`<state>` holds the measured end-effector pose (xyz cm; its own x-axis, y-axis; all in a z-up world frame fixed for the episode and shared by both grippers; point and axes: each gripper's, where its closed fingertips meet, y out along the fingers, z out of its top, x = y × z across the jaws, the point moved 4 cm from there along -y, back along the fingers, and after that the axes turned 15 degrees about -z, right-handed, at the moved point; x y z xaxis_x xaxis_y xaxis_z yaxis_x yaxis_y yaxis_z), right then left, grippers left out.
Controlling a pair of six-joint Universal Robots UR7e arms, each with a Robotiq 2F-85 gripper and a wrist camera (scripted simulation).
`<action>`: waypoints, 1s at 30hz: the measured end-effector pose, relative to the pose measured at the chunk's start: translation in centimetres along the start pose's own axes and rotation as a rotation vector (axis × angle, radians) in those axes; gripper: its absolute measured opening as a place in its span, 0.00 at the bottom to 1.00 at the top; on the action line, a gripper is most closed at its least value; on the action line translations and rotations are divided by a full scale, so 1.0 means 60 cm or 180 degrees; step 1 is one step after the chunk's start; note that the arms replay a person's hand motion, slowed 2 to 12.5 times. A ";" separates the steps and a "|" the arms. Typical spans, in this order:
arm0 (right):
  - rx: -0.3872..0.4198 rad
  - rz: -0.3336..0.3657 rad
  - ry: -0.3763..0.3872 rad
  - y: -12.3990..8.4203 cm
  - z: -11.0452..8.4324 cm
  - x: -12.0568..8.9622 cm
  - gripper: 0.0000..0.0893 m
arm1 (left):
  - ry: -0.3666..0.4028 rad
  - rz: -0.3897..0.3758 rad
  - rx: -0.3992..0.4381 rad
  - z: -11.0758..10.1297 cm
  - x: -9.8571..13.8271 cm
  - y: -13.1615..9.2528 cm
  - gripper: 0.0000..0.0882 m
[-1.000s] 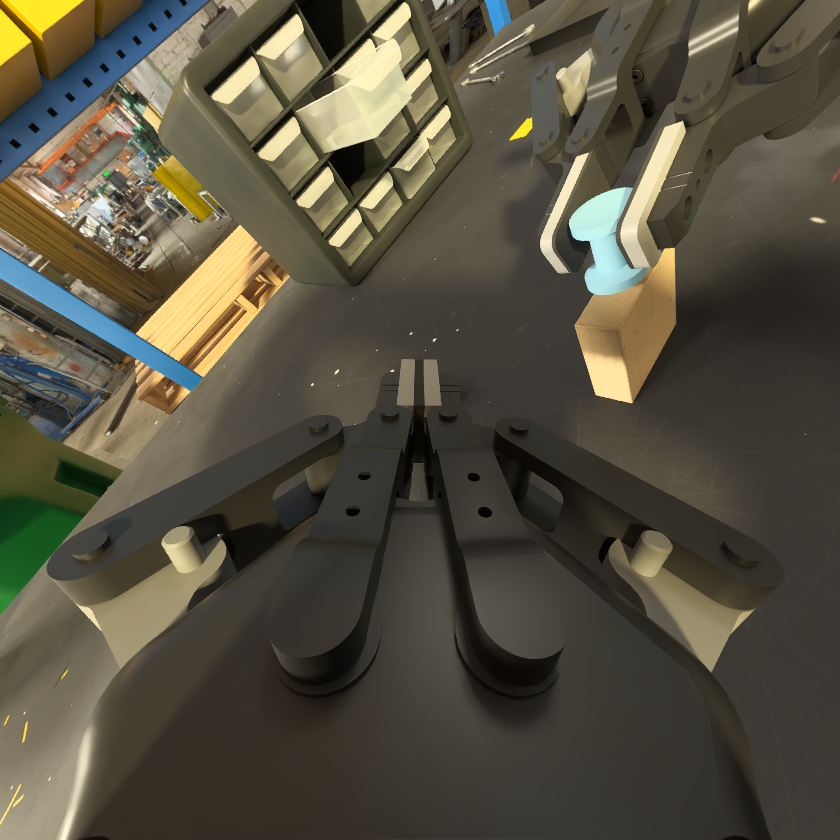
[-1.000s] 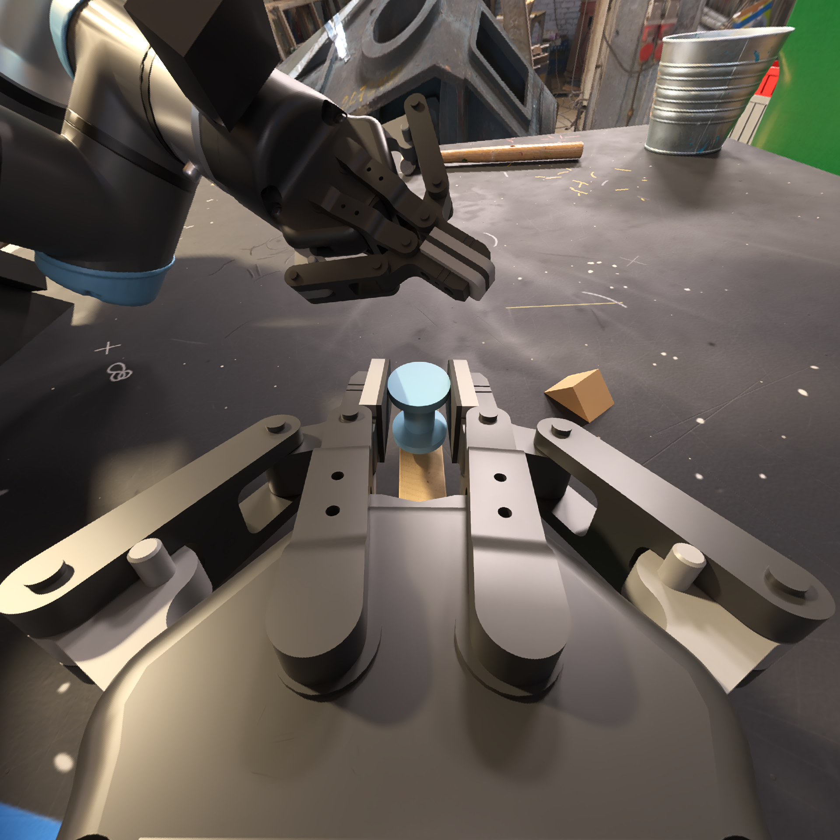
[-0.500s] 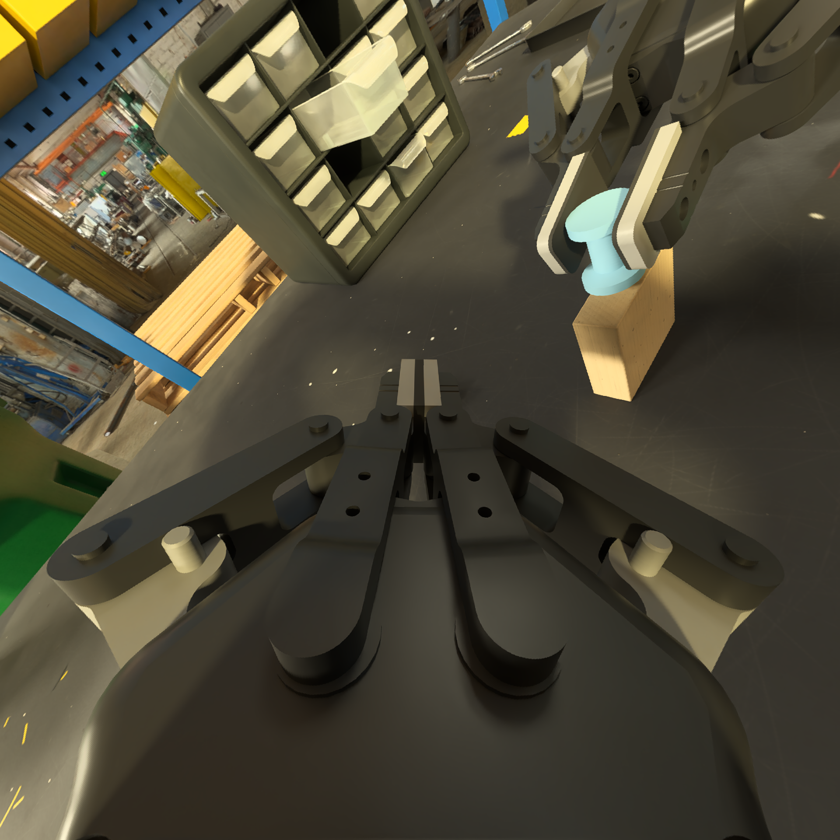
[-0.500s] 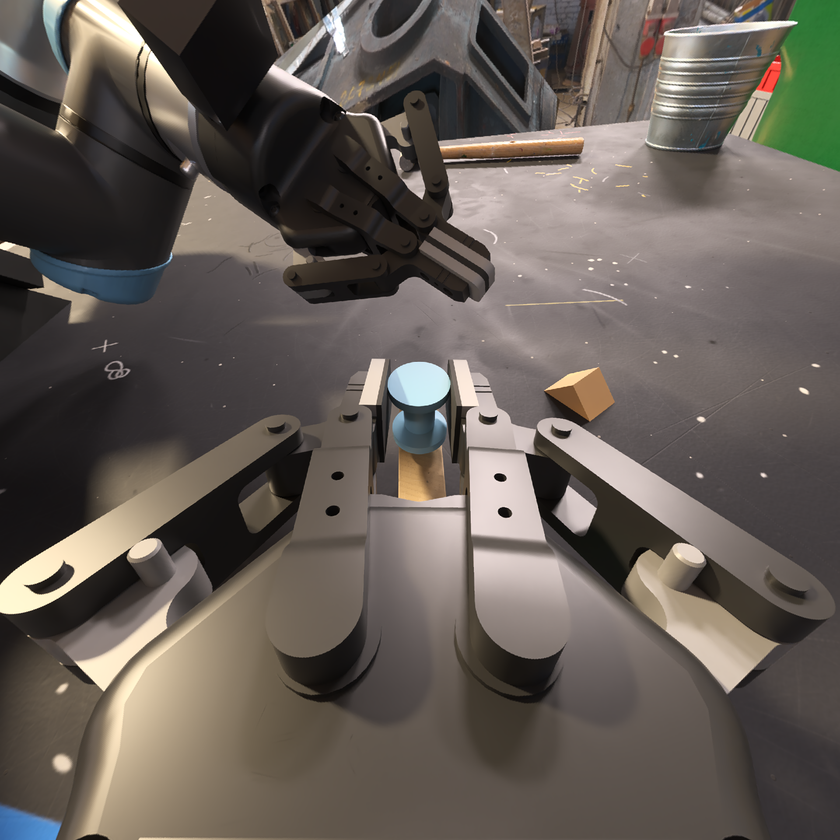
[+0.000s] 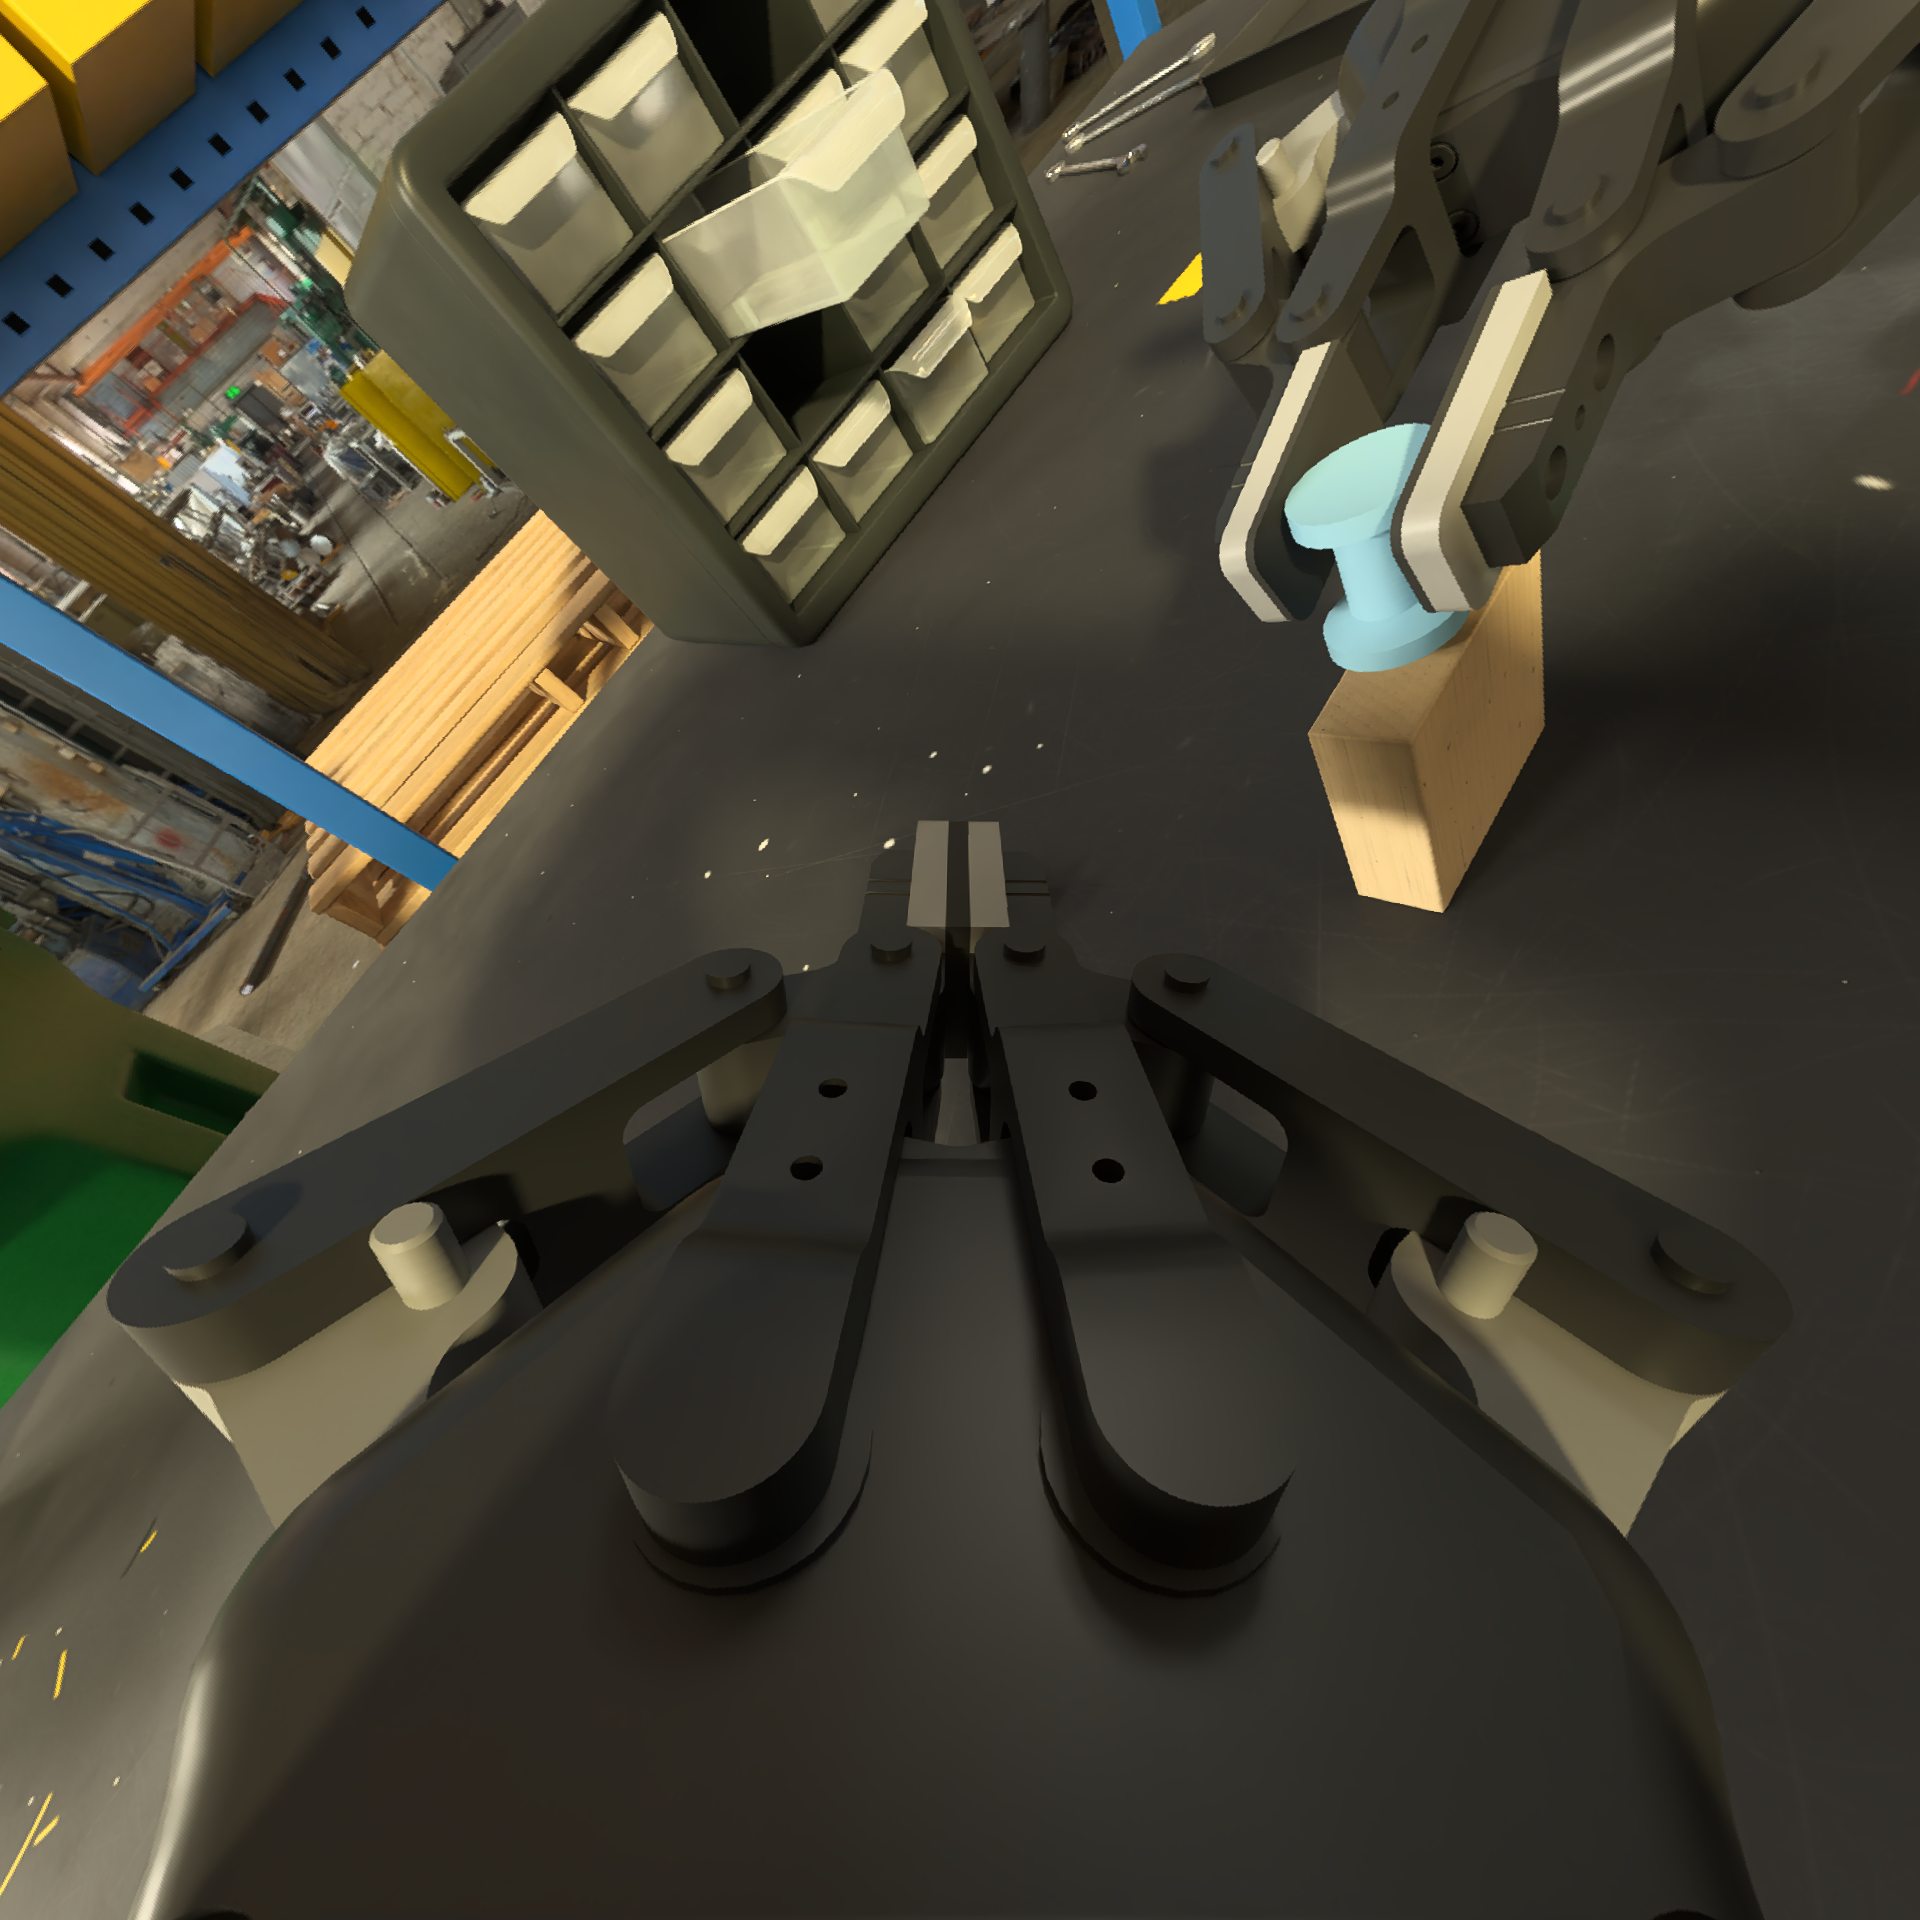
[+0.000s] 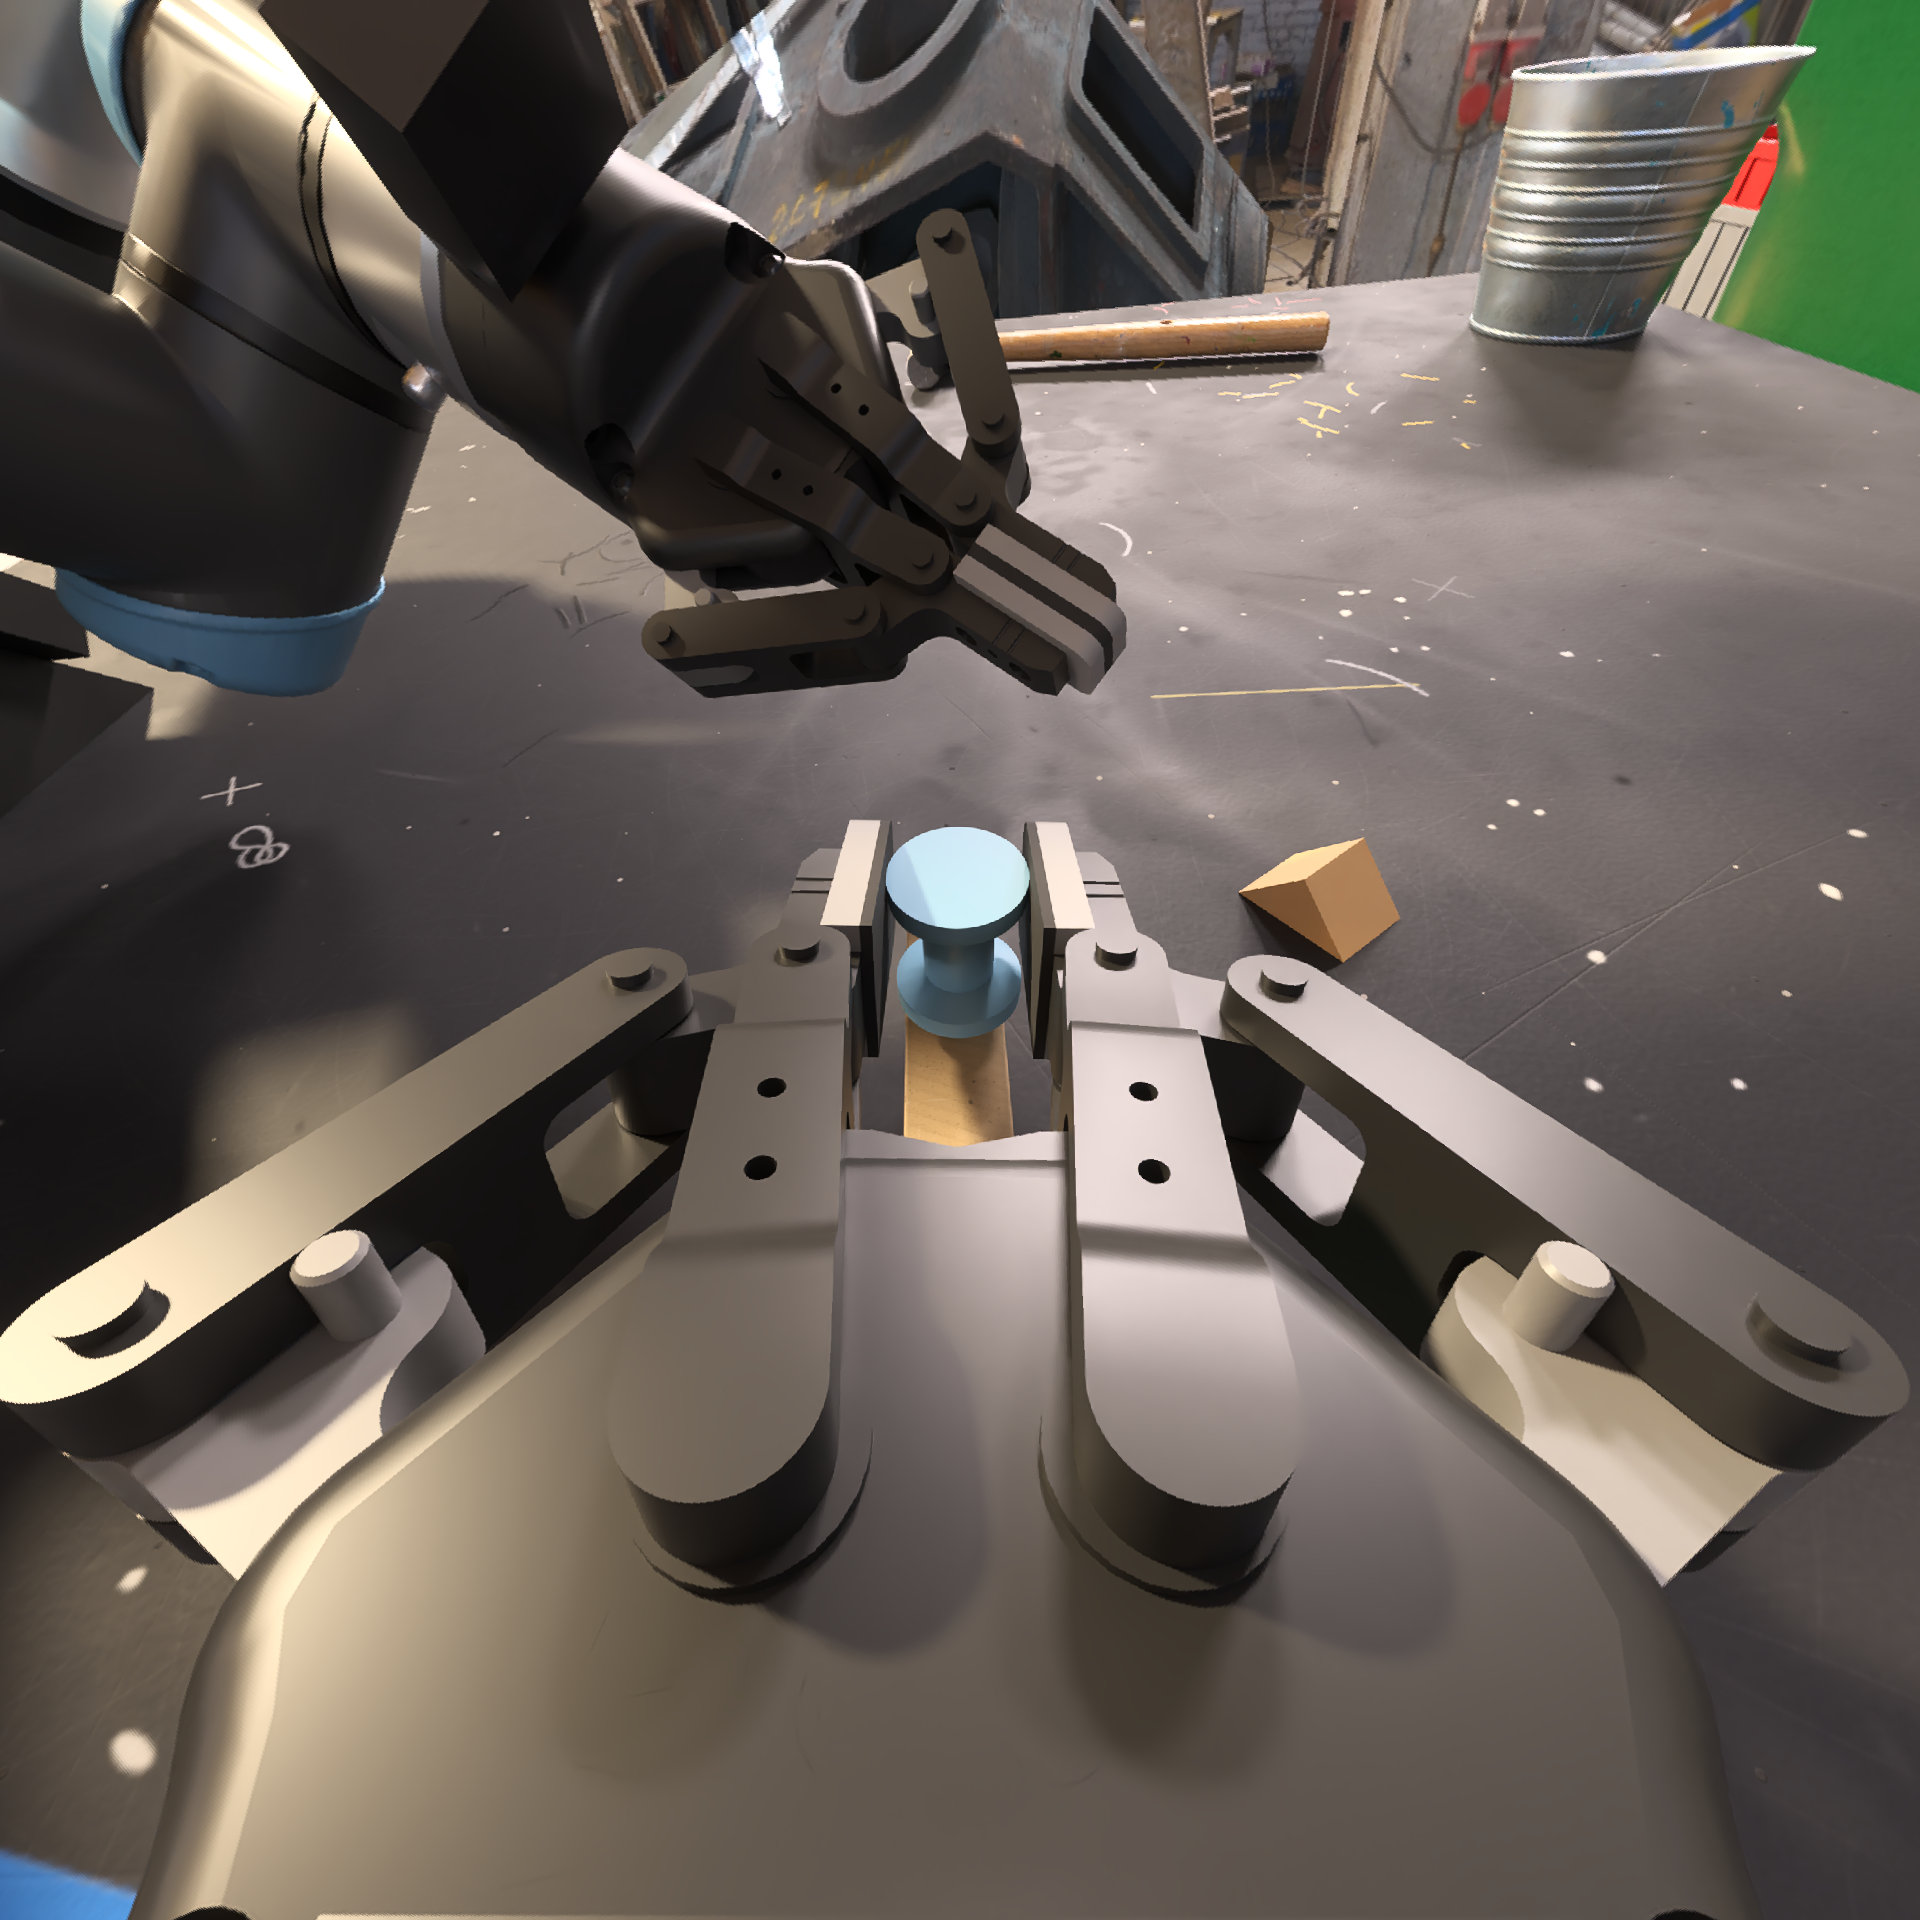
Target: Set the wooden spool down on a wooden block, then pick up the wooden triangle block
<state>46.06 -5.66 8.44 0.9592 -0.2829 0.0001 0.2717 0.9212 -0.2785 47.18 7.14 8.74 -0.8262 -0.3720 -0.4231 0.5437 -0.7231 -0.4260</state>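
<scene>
My right gripper (image 6: 956, 868) is shut on the light blue wooden spool (image 6: 956, 904), pads on its upper flange. The spool stands upright, its lower flange on or just above the top end of an upright wooden block (image 6: 956, 1086). In the left wrist view the same right gripper (image 5: 1351, 597), spool (image 5: 1361, 561) and block (image 5: 1434, 758) show at the upper right. The wooden triangle block (image 6: 1320, 899) lies on the dark table just right of my right fingers. My left gripper (image 5: 956, 873) is shut and empty; it also hovers above the table behind the spool (image 6: 1081, 623).
A drawer cabinet (image 5: 727, 291) with one drawer pulled out stands far left of the block. A metal bucket (image 6: 1621, 197) and a wooden handle (image 6: 1153, 338) lie at the table's far side. The left arm (image 6: 260, 364) fills the upper left. Wrenches (image 5: 1132, 88) lie beyond the cabinet.
Almost nothing. The left arm has drifted very slightly; the right gripper still holds the spool over the block.
</scene>
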 end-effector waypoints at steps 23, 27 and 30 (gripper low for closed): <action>-0.0001 0.0015 -0.0006 0.000 0.000 -0.001 0.25 | -0.0023 -0.0011 0.0000 -0.001 0.000 0.001 0.00; 0.0004 0.0014 -0.0003 0.000 0.000 -0.001 0.25 | -0.0024 -0.0013 -0.0003 -0.001 0.000 0.001 0.00; 0.0005 0.0014 -0.0001 -0.001 0.000 -0.001 0.25 | -0.0024 -0.0014 -0.0004 -0.001 0.000 0.001 0.00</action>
<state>46.02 -5.68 8.46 0.9604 -0.2787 -0.0009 0.2676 0.9229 -0.2769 47.22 7.12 8.65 -0.8296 -0.3732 -0.4153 0.5404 -0.7240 -0.4288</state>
